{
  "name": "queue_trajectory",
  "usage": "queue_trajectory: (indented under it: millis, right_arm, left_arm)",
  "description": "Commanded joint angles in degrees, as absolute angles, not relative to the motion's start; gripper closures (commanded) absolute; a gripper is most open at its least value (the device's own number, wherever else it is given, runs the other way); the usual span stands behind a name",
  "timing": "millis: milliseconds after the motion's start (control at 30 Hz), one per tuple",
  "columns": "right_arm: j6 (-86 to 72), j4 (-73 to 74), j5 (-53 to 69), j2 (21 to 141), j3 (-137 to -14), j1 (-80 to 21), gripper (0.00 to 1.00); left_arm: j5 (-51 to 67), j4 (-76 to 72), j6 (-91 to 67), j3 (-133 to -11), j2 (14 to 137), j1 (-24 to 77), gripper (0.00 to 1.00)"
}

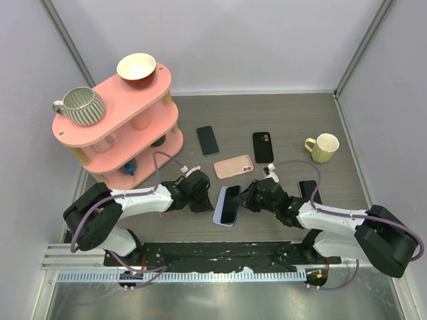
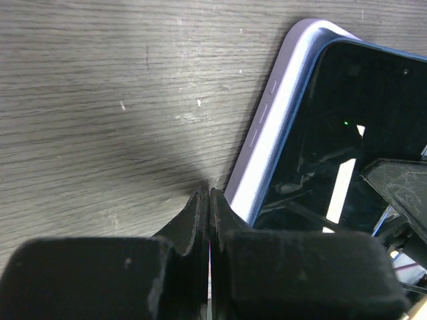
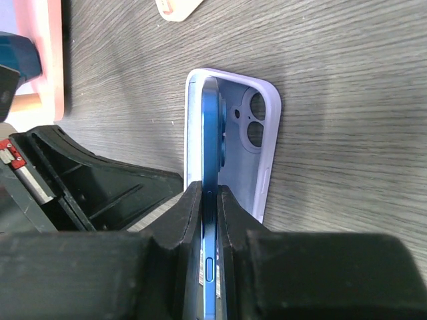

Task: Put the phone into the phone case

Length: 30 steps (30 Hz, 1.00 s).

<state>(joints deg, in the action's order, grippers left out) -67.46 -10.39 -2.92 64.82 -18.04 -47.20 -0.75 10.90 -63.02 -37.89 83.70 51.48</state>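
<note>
Top view, phone (image 1: 229, 203): lies mid-table in the near half, between the two grippers, dark screen up, over the lilac case (image 1: 217, 215).
Top view, left gripper (image 1: 208, 200): low on the table (image 1: 287, 120), at the case's left side.
Top view, right gripper (image 1: 242, 199): at the phone's right edge.
Top view, others: black phone (image 1: 207, 140), pink case (image 1: 233, 167), black case (image 1: 263, 147) and yellow mug (image 1: 322, 148) lie farther back; pink shelf (image 1: 127, 100) at far left.
Left wrist, left gripper (image 2: 208, 200): fingers pressed together, gripping nothing, tips on the wood just beside the case's rim (image 2: 280, 107); whether they touch it I cannot tell.
Left wrist, phone (image 2: 347, 133): its dark screen sits inside the lilac rim on this side.
Right wrist, right gripper (image 3: 208, 193): clamped on the phone's (image 3: 210, 127) blue edge, a finger on each face.
Right wrist, phone: seen edge-on, tilted relative to the case (image 3: 257, 167), one long edge along the case's left wall.
Right wrist, case: flat on the table, its inside and camera cutout showing to the right of the phone.
Right wrist, left gripper (image 3: 87, 187): black body just left of the case.
</note>
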Motion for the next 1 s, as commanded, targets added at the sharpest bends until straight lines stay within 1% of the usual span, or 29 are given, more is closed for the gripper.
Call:
queue_trajectory:
  millis: [0,500,633,833,900,967]
  right_arm:
    - [-68.64,-18.89,-1.94,66.88,-17.40,-47.46,0.99]
    - [-66.98,-21.79,-2.29,71.19,-16.26,-47.46,0.99]
    - [-63.12,-23.56,2.35,74.35,-17.05,-47.46,0.99]
    - [-60.82,-23.55,4.48,78.92,-17.67,-47.46,0.99]
    - [-61.00,-23.38,4.40,78.93,-17.84,-47.46,0.96]
    - [-61.34,-22.24,3.78,78.05,-18.37,-47.46,0.88]
  left_arm:
    - [1.84,6.77,-63.63,-37.18,85.25,51.50,1.00]
    - [2.29,4.31,-65.30,-37.44,88.68,54.14,1.00]
    - [2.11,4.48,-65.13,-37.70,89.12,54.14,1.00]
    - [1.58,5.27,-64.78,-38.32,89.65,54.14,1.00]
    - [1.67,5.36,-64.78,-38.41,89.65,54.23,1.00]
    - [1.50,5.62,-64.78,-38.32,89.30,54.14,1.00]
